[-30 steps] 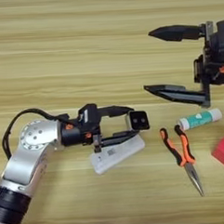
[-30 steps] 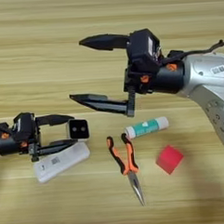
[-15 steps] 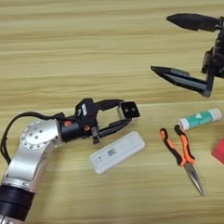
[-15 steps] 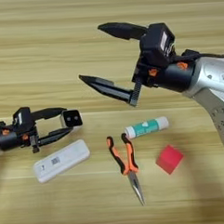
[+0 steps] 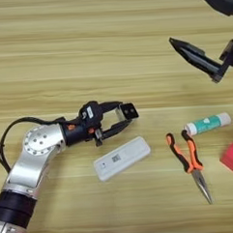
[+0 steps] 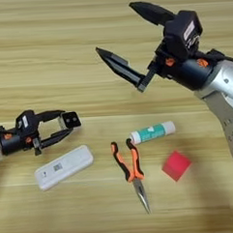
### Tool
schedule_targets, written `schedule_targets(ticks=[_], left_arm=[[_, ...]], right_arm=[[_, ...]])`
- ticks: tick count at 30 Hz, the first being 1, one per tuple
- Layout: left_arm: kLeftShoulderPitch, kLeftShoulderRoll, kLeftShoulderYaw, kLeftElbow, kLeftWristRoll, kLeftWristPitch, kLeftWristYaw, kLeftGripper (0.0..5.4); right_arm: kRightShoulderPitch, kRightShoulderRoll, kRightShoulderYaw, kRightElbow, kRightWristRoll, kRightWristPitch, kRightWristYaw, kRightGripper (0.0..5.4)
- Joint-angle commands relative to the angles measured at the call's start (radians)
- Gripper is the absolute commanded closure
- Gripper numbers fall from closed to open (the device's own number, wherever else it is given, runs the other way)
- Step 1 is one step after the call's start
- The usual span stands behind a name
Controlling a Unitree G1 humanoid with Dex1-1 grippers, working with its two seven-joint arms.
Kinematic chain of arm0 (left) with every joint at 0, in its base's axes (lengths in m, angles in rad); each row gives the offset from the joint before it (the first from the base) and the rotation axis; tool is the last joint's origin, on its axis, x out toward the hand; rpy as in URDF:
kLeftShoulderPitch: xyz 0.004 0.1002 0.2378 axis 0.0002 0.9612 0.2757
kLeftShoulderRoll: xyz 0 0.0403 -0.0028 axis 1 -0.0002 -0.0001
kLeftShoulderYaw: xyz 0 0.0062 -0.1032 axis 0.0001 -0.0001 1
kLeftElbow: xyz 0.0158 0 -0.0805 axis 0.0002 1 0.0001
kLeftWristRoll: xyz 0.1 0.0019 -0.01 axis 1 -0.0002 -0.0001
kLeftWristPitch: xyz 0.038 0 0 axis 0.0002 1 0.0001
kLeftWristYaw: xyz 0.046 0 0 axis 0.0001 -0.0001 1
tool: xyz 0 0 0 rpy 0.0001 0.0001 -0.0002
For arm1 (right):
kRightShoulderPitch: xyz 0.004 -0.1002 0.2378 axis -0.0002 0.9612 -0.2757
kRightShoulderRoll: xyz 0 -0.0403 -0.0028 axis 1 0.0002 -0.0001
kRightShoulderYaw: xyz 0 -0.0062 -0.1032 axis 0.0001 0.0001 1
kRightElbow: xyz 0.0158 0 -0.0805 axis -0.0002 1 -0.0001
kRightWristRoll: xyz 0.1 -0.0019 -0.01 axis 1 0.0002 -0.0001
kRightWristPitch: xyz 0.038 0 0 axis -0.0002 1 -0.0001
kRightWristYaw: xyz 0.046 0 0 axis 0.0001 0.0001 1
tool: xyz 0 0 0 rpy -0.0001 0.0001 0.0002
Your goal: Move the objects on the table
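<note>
Black block (image 5: pixel 129 111) in left tool (image 5: pixel 122 119); right tool (image 6: pixel 129 38) agape.

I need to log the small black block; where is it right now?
The black block sits held between the fingers of the left tool, left of centre, just above the white remote.

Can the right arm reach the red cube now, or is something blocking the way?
Probably yes. The right pincer is open and holds nothing, up the table from the red cube. Only the tube lies between them, flat, so descending from above looks free.
</note>
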Motion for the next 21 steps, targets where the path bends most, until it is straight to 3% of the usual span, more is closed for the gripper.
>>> schedule_targets(ticks=[1, 5, 8, 15, 21], left_arm=[[0.005, 0.009, -0.003, 0.008, 0.026, 0.011, 0.013, 3.00], [0.015, 0.011, -0.004, 0.002, 0.033, 0.027, 0.018, 3.00], [0.024, 0.015, -0.006, -0.007, 0.038, 0.047, 0.021, 3.00], [0.045, 0.018, -0.010, -0.016, 0.052, 0.086, 0.032, 3.00], [0.063, 0.017, -0.015, -0.016, 0.068, 0.130, 0.057, 3.00]], right_arm=[[-0.003, 0.056, -0.039, -0.011, -0.028, 0.016, -0.131, 0.00], [0.015, 0.087, -0.030, -0.001, -0.142, -0.031, -0.228, 0.00], [0.030, 0.115, -0.034, 0.000, -0.191, -0.067, -0.272, 0.00], [0.080, 0.156, -0.048, 0.010, -0.247, -0.139, -0.308, 0.00], [0.091, 0.166, -0.052, 0.006, -0.252, -0.166, -0.313, 0.00]])
